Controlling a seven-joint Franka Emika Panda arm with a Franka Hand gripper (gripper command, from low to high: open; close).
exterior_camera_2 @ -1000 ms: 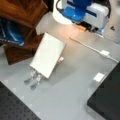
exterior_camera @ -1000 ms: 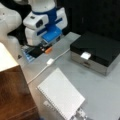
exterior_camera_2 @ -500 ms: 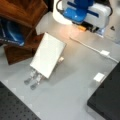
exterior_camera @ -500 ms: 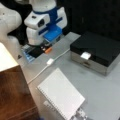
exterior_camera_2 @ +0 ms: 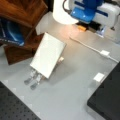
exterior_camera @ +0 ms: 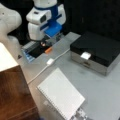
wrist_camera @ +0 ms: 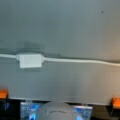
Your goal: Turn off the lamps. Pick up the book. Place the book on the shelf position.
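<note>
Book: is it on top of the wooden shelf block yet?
No, in a front view the book leans on its stand on the grey table, beside the shelf position.

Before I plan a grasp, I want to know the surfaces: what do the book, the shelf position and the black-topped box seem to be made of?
The book: probably paper or card, matt white, with a wire coil along one edge.
The shelf position: looks like wood, reddish-brown with visible grain and slight sheen.
The black-topped box: grey sides look metallic; the matt black top is hard to identify.
The gripper is visible.
</note>
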